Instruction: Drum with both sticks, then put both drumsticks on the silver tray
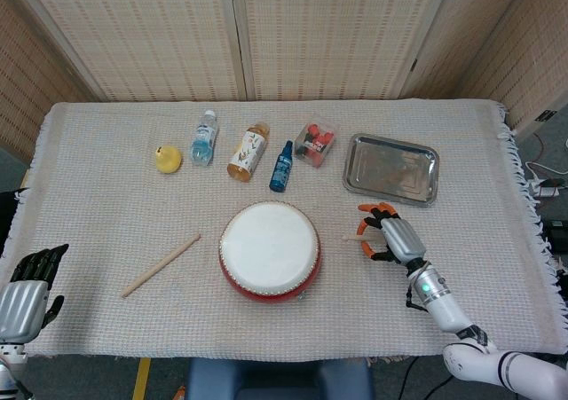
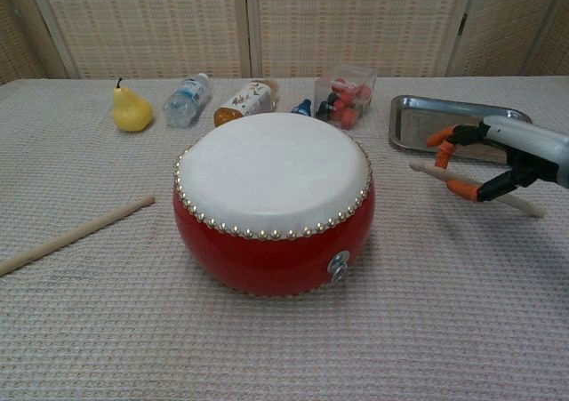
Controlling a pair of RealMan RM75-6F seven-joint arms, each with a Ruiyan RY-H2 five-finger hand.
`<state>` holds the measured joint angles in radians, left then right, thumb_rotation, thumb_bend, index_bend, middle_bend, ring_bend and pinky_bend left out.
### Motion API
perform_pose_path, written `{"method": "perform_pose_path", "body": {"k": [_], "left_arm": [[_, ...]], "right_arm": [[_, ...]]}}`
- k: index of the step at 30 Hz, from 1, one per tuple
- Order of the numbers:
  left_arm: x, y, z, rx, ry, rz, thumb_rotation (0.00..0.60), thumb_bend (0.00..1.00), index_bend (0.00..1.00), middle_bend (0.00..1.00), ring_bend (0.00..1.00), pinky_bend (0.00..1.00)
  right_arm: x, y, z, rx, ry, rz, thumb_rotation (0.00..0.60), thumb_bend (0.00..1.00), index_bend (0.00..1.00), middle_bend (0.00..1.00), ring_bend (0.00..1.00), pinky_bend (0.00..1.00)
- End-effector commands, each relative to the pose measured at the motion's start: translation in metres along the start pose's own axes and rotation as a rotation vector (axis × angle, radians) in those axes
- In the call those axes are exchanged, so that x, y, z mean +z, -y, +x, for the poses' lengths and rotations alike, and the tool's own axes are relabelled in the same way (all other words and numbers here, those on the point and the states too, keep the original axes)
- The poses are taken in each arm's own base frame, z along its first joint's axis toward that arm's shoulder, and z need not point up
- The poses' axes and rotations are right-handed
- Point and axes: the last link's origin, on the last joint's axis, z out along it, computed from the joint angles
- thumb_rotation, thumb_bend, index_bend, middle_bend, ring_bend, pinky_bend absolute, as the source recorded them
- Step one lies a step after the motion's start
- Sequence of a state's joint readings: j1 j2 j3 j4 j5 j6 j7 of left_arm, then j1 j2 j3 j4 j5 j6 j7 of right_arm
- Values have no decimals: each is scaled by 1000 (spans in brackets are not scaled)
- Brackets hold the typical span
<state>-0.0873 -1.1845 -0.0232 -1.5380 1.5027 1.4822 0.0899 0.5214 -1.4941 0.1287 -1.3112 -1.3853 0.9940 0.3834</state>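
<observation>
The right hand [image 2: 498, 161] was wrapped round one drumstick [image 2: 427, 171], w/ orange fingertips [image 2: 442, 156] curled over the top and another under it. In the chest view the stick looked lifted off the cloth, tip pointing at the red drum [image 2: 274, 204], but not touching it. The grip sat near the tip of the stick, so a lot stuck out the back. For good drumming I think the hold should be snug but not too tight, so the stick can bounce & not slip out. The tip had to swing over the white drum top, not hit the gold studs on the rim. The other drumstick [image 1: 161, 265] lay flat on the cloth, well to the left of the drum, w/ nothing touching it. The left hand [image 1: 23, 295] was down at the table's near left corner, well apart from that stick; its dark fingers pointed up and apart, holding nothing. It had to reach in & pick that stick up before both could drum. The silver tray [image 1: 391, 168] sat just behind the right hand, w/ no stick in it yet. Swinging too wide might bump the tray.
</observation>
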Motion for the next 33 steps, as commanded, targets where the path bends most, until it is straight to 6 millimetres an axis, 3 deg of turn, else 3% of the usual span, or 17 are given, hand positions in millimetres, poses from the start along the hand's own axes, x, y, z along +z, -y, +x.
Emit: {"method": "perform_pose_path", "body": {"k": [1,8,12,18,26,33], "left_arm": [[0,-2,1,-1,-2,-6,600,287,57,110,100,116],[1,-4,2,-6,-3,-11,600,287,57,109,100,116],[1,-7,2,-6,0,-22,600,288,57,110,100,116],[2,-9,5,-3,-5,-30,600,287,57,110,101,116],[-1,-11,5,0,5,-31,600,287,57,110,101,116],[-2,-12,6,4,9,-36,600,288,57,110,101,116]], "right_arm": [[-21,-1,29,139,-55,47,600,488,570,148,20,0],[-41,-9,44,445,-49,88,600,488,570,167,40,31],[-50,-29,48,657,-18,111,600,488,570,196,82,85],[-48,-54,47,979,-14,158,600,488,557,244,170,169],[-34,-78,36,1169,8,146,600,478,518,264,233,233],[-21,-89,25,1242,21,115,600,381,475,284,276,283]]}}
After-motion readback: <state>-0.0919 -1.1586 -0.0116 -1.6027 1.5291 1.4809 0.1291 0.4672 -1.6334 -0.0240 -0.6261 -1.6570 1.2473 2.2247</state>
